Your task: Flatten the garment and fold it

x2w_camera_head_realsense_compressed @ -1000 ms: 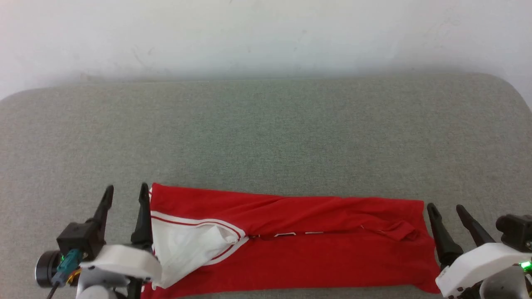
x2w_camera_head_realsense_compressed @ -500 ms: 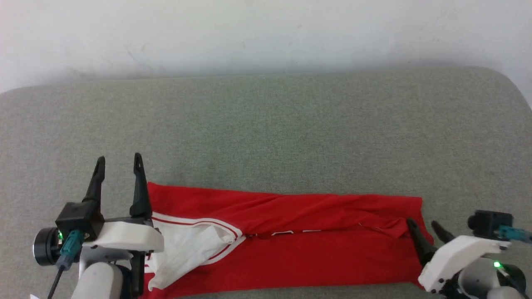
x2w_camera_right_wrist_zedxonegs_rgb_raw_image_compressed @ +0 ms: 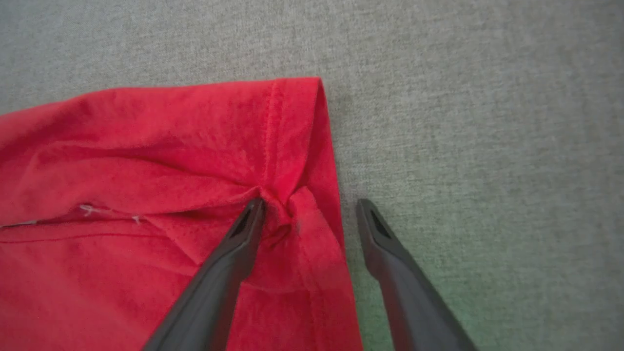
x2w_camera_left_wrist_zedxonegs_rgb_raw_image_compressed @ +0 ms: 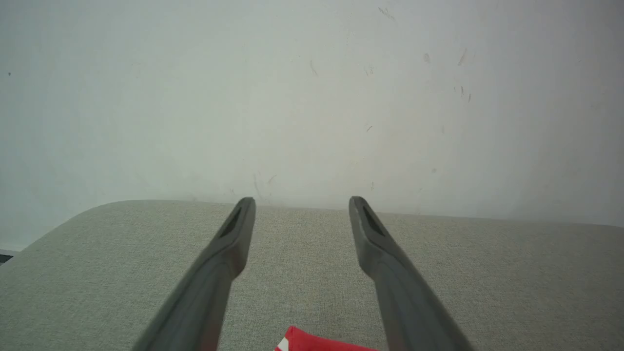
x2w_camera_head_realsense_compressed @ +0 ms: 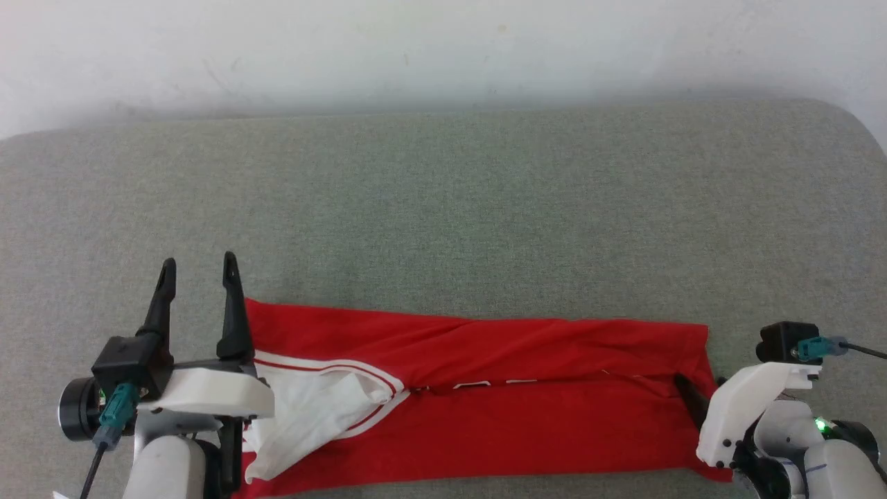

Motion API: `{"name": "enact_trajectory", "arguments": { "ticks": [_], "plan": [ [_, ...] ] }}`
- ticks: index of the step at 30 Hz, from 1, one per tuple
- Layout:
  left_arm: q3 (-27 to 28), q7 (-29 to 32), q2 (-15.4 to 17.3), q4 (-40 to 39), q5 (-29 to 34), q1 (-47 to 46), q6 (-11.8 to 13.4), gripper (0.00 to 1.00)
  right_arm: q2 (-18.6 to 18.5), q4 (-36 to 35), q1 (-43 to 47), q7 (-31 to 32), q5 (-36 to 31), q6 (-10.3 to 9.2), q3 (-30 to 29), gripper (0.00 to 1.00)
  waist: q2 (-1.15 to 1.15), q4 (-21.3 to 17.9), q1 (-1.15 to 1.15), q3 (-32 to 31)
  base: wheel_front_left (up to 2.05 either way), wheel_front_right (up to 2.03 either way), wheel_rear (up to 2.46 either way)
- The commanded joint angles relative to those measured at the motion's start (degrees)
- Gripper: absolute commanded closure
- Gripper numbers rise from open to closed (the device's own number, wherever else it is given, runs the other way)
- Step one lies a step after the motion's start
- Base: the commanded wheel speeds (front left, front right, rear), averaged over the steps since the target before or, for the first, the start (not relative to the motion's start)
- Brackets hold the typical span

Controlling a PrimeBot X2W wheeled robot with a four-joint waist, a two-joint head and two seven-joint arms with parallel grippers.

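Found the right gripper (x2w_camera_right_wrist_zedxonegs_rgb_raw_image_compressed: 309, 207) spread wide, pinching nothing: one of its two fingers (x2w_camera_right_wrist_zedxonegs_rgb_raw_image_compressed: 229, 263) with its tip at a pucker in the garment (x2w_camera_right_wrist_zedxonegs_rgb_raw_image_compressed: 122, 170), the other over bare grey cushion (x2w_camera_right_wrist_zedxonegs_rgb_raw_image_compressed: 487, 146) just beside the cloth's hemmed end. Found the left gripper (x2w_camera_head_realsense_compressed: 199, 262) likewise spread and empty, both fingers above the cushion, the inner one alongside the garment's far left corner. Counted one garment, red, lying as a long folded band along the cushion's near edge, between the two grippers; one white sleeve (x2w_camera_head_realsense_compressed: 312, 409) with striped trim at its left end; a sliver of white lettering (x2w_camera_head_realsense_compressed: 485, 385) at the lengthwise fold. Noted one white wall (x2w_camera_head_realsense_compressed: 443, 48) beyond the cushion's far edge
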Motion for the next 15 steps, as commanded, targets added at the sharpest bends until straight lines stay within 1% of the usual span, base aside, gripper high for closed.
{"name": "enact_trajectory", "arguments": {
  "ticks": [1, 3, 4, 5, 9, 12, 15],
  "plan": [
    [0.45, -0.32, -0.33, 0.20, 0.76, -0.96, -0.36, 0.00, 0.24, 1.12, -0.08, 1.08, 0.17, -0.05, 0.54, 0.00, -0.01, -0.02, -0.01, 0.07, 0.00, 0.00, 0.00],
    [1.08, -0.32, -0.79, 0.40, 1.27, -1.04, -0.84, 0.00, 0.24, 1.31, -0.24, 2.13, 0.73, -0.05, 1.08, 0.62, -0.01, -0.07, -0.01, 0.13, 0.00, 0.00, 0.00],
    [1.36, -0.32, -1.01, 0.53, 1.50, -1.03, -1.05, 0.00, 0.24, 1.23, -0.24, 2.39, 0.88, -0.05, 1.35, 0.85, -0.01, -0.12, -0.01, 0.13, 0.00, 0.00, 0.00],
    [1.62, -0.32, -1.20, 0.65, 1.72, -1.02, -1.27, 0.00, 0.24, 1.12, -0.15, 2.72, 1.14, -0.05, 1.61, 1.00, -0.01, -0.17, -0.01, 0.11, 0.00, 0.00, 0.00],
    [2.54, -0.32, -1.90, 1.31, 2.41, -1.01, -2.11, 0.00, 0.25, -0.59, 0.52, 3.27, 0.66, -0.05, 1.92, 1.00, -0.01, -0.33, -0.01, -0.18, 0.00, 0.00, 0.00],
    [3.17, -0.32, -2.34, 1.47, 2.94, -0.88, -2.58, 0.00, 0.25, -3.25, 1.04, 2.24, -2.56, -0.05, 0.32, 1.00, -0.01, -0.45, -0.01, -0.46, 0.00, 0.00, 0.00],
    [3.78, -0.32, -2.74, 1.62, 3.35, -0.74, -3.06, 0.00, 0.25, -5.65, 1.74, 1.85, -7.11, -0.05, -2.74, 1.00, -0.01, -0.42, -0.01, -0.75, 0.00, 0.00, 0.00]
  ]
}}
